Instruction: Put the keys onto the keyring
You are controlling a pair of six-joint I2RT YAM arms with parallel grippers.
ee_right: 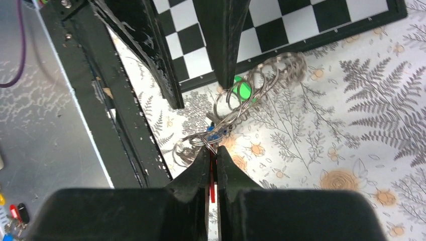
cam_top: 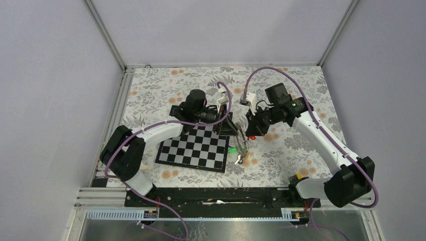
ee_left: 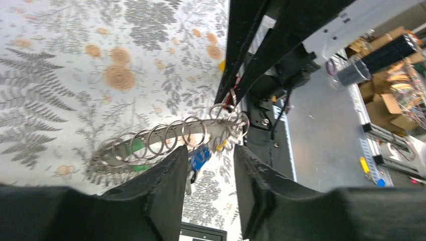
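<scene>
Grey metal at the centre: the keyring (ee_left: pixel 168 136), spread into a loose chain of wire loops. Hangs in the air above the flowered tablecloth (ee_right: pixel 351 125), just off the edge of the chessboard (ee_right: pixel 301 20), between the two arms. Runs from the right gripper (ee_right: pixel 212 150) at one end out past the left gripper (ee_left: pixel 211 149) at the other. On the right: fingers pressed together, clamped on the near end of the keyring, with a thin red strip (ee_right: pixel 212 187) showing in the slit between them, too narrow to name for sure. On the left: fingers standing apart, gripping nothing, tips close against the coil; cannot tell whether touching it. Carries a blue tag (ee_left: pixel 200 156), dangling just below the right gripper's closed fingertips, as far as can be seen. Shows a green tag (ee_right: pixel 243 92) behind the loops near the board's edge; cannot tell whether hung on the wire or lying on the cloth beneath. In the top view, just below the coil and nearer the arm bases, more keys (cam_top: pixel 240 159): a small pale and yellowish cluster, too small to count or to tell whether hanging or lying on the cloth. Both arms reaching in from opposite sides, wrists nearly meeting beside the board's right edge.
</scene>
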